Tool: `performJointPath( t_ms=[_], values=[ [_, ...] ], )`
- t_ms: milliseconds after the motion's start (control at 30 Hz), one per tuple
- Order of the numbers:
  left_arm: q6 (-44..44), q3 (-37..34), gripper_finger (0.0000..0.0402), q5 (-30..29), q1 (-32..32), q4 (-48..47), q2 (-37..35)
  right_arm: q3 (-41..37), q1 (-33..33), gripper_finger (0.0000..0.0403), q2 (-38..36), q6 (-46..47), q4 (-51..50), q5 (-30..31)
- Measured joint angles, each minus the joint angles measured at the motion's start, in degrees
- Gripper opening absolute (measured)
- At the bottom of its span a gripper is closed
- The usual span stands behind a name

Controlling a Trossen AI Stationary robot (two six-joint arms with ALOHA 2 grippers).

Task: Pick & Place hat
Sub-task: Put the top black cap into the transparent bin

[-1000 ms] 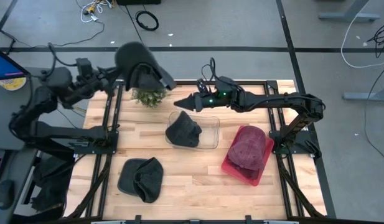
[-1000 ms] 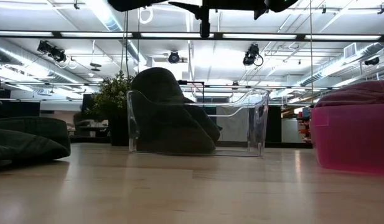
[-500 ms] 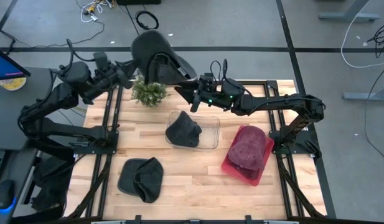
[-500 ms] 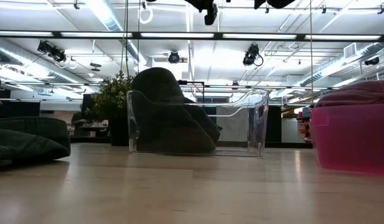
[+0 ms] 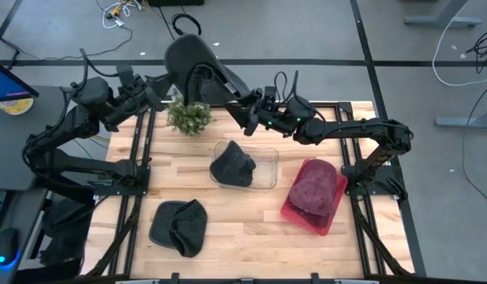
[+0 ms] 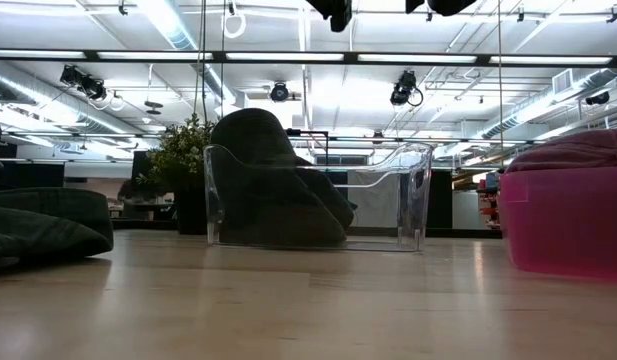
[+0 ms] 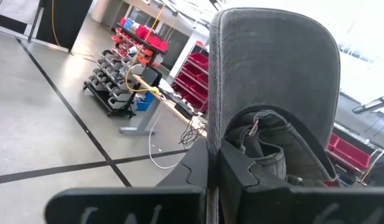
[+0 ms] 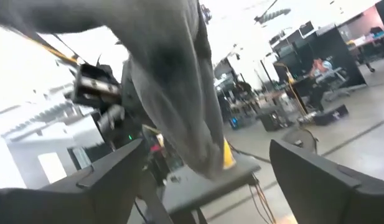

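Dark grey and smooth, a cloth hat (image 5: 192, 67) hangs in the air above the table's (image 5: 251, 229) far edge, its brim clamped in the left gripper (image 5: 174, 85); the left wrist view shows its rounded brim upright and folded cloth inside. The right gripper (image 5: 251, 114), fingers spread apart, sits at the hat's lower edge. Another grey hat (image 5: 231, 166) rests in a clear bin (image 5: 267, 170), a maroon one (image 5: 316, 188) in a pink bin (image 5: 322, 223).
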Motion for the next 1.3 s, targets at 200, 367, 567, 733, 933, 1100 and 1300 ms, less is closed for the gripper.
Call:
performJointPath(
  t_ms=[200, 367, 567, 733, 933, 1100, 1300],
  values=[
    [0.28, 0.0, 0.0014, 0.17, 0.0, 2.04, 0.02, 0.0, 0.0, 0.0357, 0.01, 0.41, 2.49, 0.02],
    [0.63, 0.0, 0.0014, 0.6, -0.02, 2.55, 0.39, 0.0, 0.0, 0.0357, 0.0, 0.91, 4.52, 0.01],
    [0.4, 0.0, 0.0014, 2.51, 0.0, 3.21, 2.1, 0.02, 0.0, 0.0357, 0.0, 2.72, 7.09, -0.02],
    [1.08, -0.04, 0.0014, 4.68, -0.02, 5.46, 4.57, 0.02, -0.02, 0.0353, 0.0, 2.57, 7.11, -0.02],
    [1.46, 0.0, 0.0014, 6.59, -0.02, 5.67, 5.81, 0.02, -0.02, 0.0329, 0.0, 2.42, 7.31, -0.02],
    [1.49, 0.0, 0.0021, 6.58, -0.02, 5.76, 5.7, 0.02, -0.24, 0.0261, 0.0, 4.39, 7.29, -0.01],
    [1.44, 0.0, 0.0079, 6.66, -0.02, 7.12, 5.55, 0.02, -1.32, 0.008, 0.0, 6.77, 6.79, -0.02]
  ],
)
